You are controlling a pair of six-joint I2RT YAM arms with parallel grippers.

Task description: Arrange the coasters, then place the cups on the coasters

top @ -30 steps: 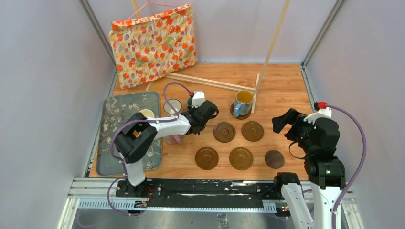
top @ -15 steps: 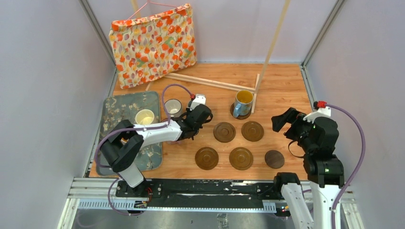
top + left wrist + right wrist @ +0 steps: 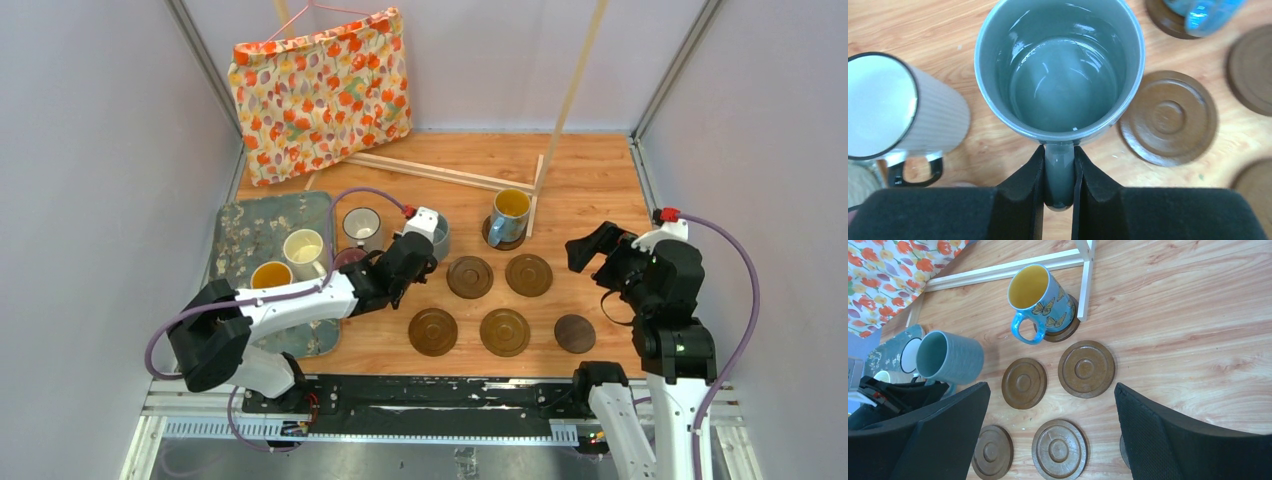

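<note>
One mug's moving: the left gripper (image 3: 1058, 155), clamped on the grey-blue ceramic mug's (image 3: 1060, 70) handle, has swung it near a bare round brown grooved coaster (image 3: 1168, 117), so set-down looks close. Right gripper (image 3: 592, 250) idles wide open.

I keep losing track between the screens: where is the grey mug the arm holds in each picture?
Top view: grey mug just left of centre.
Left wrist view: grey mug fills the upper middle, its handle pinched between the jaws.
Right wrist view: grey mug at mid-left.
Shared landmark: the blue mug, yellow inside.
</note>
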